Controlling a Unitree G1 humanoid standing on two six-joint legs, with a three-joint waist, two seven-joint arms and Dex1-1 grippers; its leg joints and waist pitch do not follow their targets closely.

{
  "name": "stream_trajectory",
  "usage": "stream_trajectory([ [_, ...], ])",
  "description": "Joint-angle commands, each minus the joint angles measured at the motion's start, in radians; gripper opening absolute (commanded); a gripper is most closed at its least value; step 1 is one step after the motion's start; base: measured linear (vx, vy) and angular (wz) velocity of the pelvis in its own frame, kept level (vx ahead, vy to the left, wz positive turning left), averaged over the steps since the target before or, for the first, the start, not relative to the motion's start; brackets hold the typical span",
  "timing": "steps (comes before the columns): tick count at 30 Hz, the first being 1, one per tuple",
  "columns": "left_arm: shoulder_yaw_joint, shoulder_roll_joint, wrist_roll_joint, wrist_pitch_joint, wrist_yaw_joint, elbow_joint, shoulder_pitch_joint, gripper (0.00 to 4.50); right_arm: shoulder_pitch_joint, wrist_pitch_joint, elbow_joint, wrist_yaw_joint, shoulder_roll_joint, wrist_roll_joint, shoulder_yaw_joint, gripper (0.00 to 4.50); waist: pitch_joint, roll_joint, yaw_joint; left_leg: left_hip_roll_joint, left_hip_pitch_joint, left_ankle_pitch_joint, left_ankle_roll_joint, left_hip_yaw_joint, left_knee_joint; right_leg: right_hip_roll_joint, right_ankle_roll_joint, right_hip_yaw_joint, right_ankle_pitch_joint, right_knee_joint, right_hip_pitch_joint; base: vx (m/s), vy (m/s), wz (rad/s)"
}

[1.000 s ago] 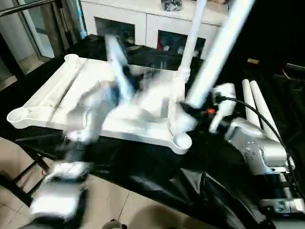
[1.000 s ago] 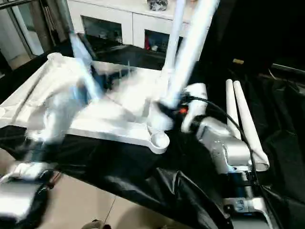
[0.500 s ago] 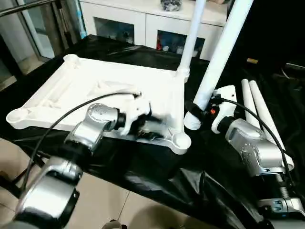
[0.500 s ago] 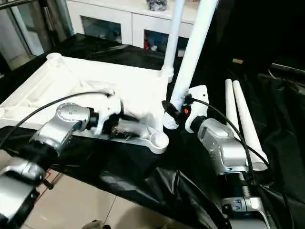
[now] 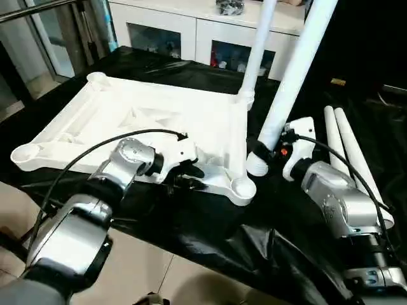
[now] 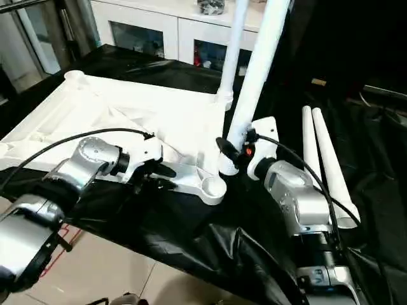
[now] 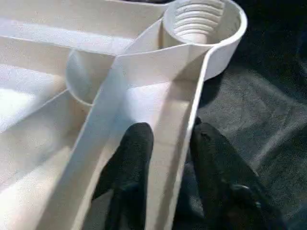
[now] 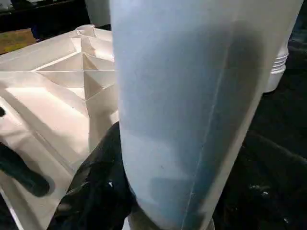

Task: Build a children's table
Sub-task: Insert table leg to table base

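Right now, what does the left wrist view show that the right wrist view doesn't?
Left wrist view alone: the left gripper with one black finger on each side of the table top's edge wall, and the near corner socket with ridges inside. Right wrist view alone: the leg held in the right gripper, seen close up. Both share the ribbed underside of the table top and the black cover.

Two head cameras look forward and down over the silver forearms, taking in the upturned table top (image 5: 146,121) on black sheeting with the white cabinet (image 5: 203,25) at the far edge. The left wrist camera sits close over the top's near rim, facing a corner socket (image 7: 201,21). The right wrist camera presses close against a leg (image 8: 192,110), sharing the ribbed underside.
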Motion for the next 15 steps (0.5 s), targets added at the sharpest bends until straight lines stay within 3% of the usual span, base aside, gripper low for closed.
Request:
stream_trajectory([
  [1,0.010,-0.004,0.016,-0.015,0.004,0.020,-0.028,1.10,0.002,0.003,-0.020,0.003,-0.005,-0.003,0.005,1.88,-0.084,0.000,0.000,0.053,0.018,-0.116,0.029,-0.024,-0.062,-0.098,-0.225,0.058,-0.109,-0.065,0.063,0.000,0.000,0.00],
  [3,0.023,-0.016,0.016,-0.021,-0.010,0.056,-0.044,0.95,0.003,0.008,-0.024,0.010,-0.006,-0.003,0.008,1.88,-0.084,0.006,0.001,0.053,0.018,-0.119,0.030,-0.025,-0.062,-0.099,-0.225,0.058,-0.116,-0.067,0.062,0.000,0.000,0.00],
  [4,0.024,-0.018,0.016,-0.023,-0.015,0.064,-0.047,0.88,0.005,0.008,-0.026,0.011,-0.006,-0.004,0.009,1.88,-0.084,0.002,0.000,0.052,0.018,-0.123,0.029,-0.024,-0.062,-0.098,-0.224,0.057,-0.121,-0.068,0.063,0.000,0.000,0.00],
  [5,0.025,-0.019,0.016,-0.024,-0.017,0.067,-0.049,0.88,0.005,0.009,-0.026,0.011,-0.006,-0.004,0.009,1.88,-0.084,0.008,0.001,0.052,0.019,-0.124,0.029,-0.025,-0.062,-0.098,-0.225,0.057,-0.124,-0.069,0.063,0.000,0.000,0.00],
  [9,0.020,-0.023,0.031,-0.034,-0.024,0.098,-0.058,0.53,0.012,0.009,-0.033,0.013,-0.005,-0.007,0.012,1.88,-0.085,0.006,0.000,0.055,0.019,-0.131,0.025,-0.026,-0.063,-0.099,-0.234,0.057,-0.105,-0.067,0.064,0.000,0.000,0.00],
  [10,0.021,-0.024,0.034,-0.033,-0.022,0.103,-0.060,0.45,0.014,0.010,-0.036,0.014,-0.005,-0.007,0.013,1.88,-0.085,0.010,0.001,0.055,0.020,-0.132,0.025,-0.027,-0.063,-0.100,-0.236,0.057,-0.103,-0.066,0.064,0.000,0.000,0.00],
  [15,0.029,-0.025,0.047,0.003,-0.018,0.116,-0.053,0.19,0.026,0.046,-0.073,0.041,-0.009,0.015,0.021,1.88,-0.085,0.006,-0.004,0.053,0.016,-0.124,0.035,-0.027,-0.062,-0.099,-0.246,0.057,-0.073,-0.064,0.070,0.000,0.000,0.00],
])
